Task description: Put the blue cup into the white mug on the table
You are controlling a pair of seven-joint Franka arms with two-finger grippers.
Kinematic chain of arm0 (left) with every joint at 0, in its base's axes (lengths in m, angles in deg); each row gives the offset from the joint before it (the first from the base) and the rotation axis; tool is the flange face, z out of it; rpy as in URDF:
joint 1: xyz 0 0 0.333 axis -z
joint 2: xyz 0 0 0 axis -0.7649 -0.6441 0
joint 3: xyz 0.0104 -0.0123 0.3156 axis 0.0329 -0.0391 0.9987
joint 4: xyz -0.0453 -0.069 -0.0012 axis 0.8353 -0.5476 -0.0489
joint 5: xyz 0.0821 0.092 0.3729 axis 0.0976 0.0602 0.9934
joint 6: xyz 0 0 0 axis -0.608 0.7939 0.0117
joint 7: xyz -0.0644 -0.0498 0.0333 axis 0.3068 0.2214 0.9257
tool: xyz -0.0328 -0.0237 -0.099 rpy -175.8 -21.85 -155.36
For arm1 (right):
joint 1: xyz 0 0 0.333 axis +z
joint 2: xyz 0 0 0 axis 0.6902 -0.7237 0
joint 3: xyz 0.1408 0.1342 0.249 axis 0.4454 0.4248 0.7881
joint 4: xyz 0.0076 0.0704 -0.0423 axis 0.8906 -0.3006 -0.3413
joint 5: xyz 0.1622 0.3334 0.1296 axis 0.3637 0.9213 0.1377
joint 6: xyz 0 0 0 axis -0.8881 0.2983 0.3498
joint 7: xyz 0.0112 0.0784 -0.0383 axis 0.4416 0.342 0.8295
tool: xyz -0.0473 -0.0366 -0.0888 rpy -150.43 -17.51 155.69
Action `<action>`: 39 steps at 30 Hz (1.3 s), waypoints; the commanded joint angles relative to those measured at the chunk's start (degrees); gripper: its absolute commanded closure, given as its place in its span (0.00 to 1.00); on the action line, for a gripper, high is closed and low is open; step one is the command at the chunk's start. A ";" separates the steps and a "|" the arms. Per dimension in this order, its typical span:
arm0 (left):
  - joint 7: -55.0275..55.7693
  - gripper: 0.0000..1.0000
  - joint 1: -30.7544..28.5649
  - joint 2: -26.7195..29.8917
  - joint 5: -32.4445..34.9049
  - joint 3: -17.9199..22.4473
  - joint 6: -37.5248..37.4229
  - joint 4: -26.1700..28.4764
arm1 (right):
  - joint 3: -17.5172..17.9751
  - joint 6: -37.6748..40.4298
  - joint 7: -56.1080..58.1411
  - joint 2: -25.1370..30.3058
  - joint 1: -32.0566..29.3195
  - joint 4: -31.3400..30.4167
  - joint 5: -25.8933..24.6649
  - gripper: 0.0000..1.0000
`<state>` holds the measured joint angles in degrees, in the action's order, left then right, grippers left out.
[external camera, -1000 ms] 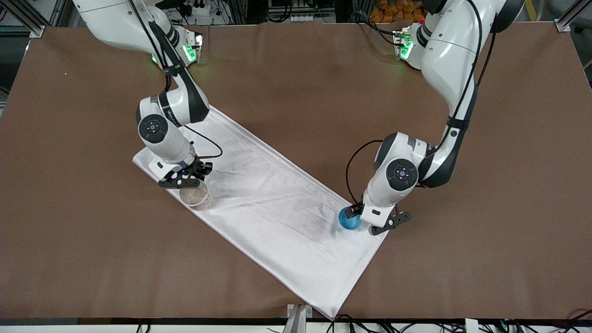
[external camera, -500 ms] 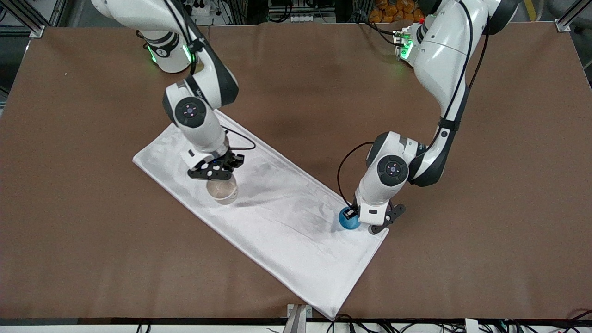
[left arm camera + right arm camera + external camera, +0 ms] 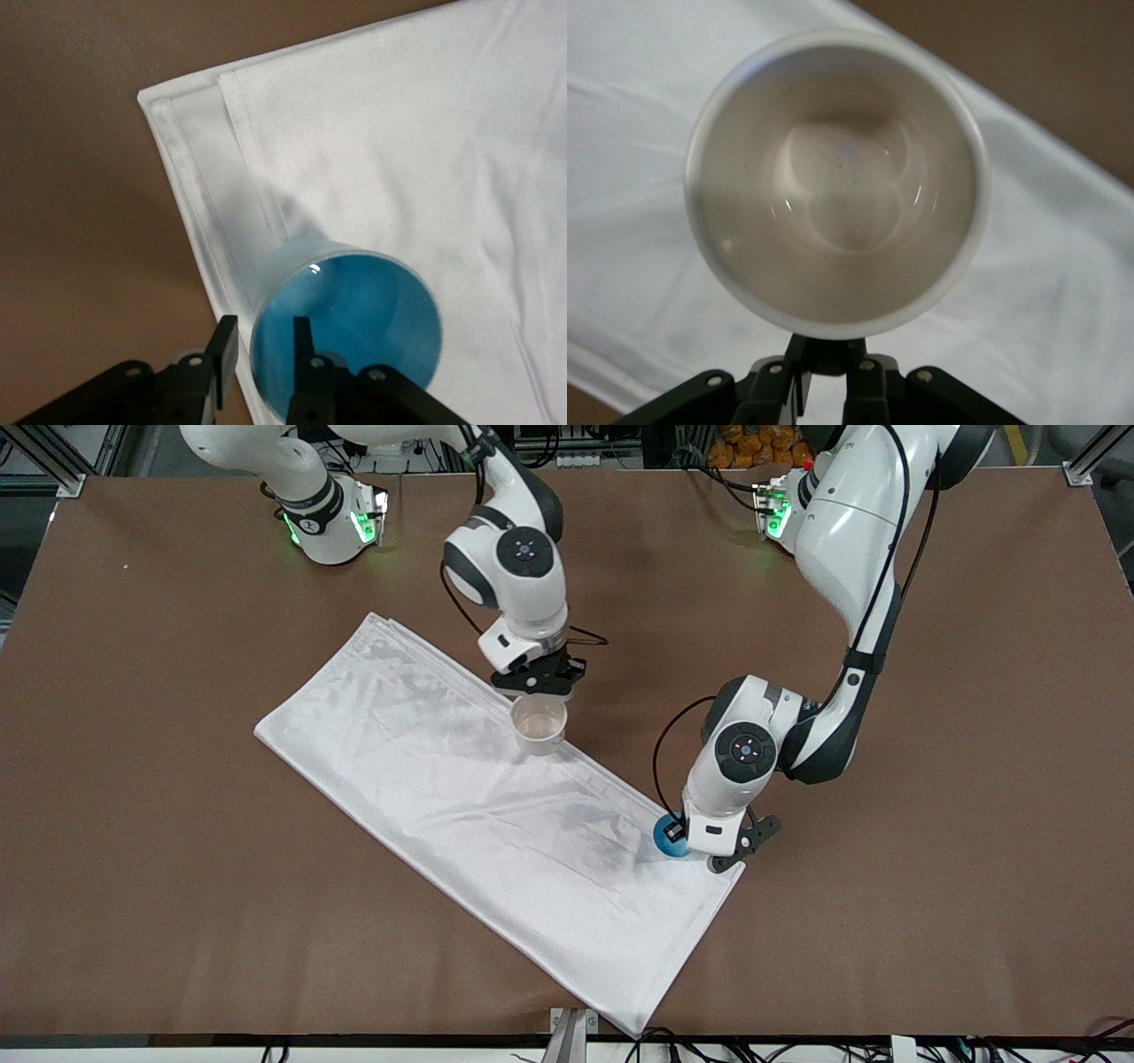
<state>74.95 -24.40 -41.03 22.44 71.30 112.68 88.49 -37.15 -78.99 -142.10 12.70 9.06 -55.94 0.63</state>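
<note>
The brown surface (image 3: 930, 797) fills nearly the whole front view, with wide bare stretches toward both arms' ends and along the edge nearest the front camera. A long white cloth (image 3: 461, 815) lies slantwise across its middle, one corner reaching almost to that near edge.

The right arm reaches in over the cloth's upper long edge. Its gripper (image 3: 539, 683) holds the white mug (image 3: 539, 724) in the air above that edge, the mouth facing up. In the right wrist view the fingers (image 3: 799, 385) are clamped together on the dark handle stub just below the mug (image 3: 837, 181), and the cream inside is bare.

The left arm comes down at the cloth's corner toward its own end of the surface. Its gripper (image 3: 709, 849) is at the blue cup (image 3: 669, 838), which sits on the cloth just inside that corner, close to the hem. In the left wrist view one finger (image 3: 303, 341) is inside the cup (image 3: 354, 328) and the other (image 3: 223, 354) outside, the two pinching the rim wall between them; brown surface lies open right beside the hem.
</note>
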 commanded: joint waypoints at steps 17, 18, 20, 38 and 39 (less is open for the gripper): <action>-7.71 1.00 -0.63 15.65 1.02 -3.20 -19.10 8.21 | -0.22 -0.92 -10.10 -8.55 10.93 4.83 -0.01 1.00; -7.71 1.00 -0.63 16.44 1.02 -3.47 -19.10 9.00 | 0.04 -1.01 -10.10 -8.38 10.93 4.39 -0.01 1.00; -7.71 1.00 -0.63 17.85 0.94 -3.73 -19.10 10.58 | 0.31 -1.10 -10.10 -8.29 11.11 3.77 -0.01 1.00; -7.80 1.00 -0.63 24.97 0.76 -5.14 -18.48 18.41 | 0.31 -8.23 -13.44 -6.00 11.63 -2.12 -0.09 0.00; -7.89 1.00 -0.63 24.97 0.76 -5.14 -18.48 18.41 | 0.22 -7.53 -13.35 -5.48 11.63 -2.12 -0.09 0.00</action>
<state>68.17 -24.48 -17.70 22.83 66.67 93.43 104.85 -36.80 -88.18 -154.01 4.55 20.43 -57.03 0.63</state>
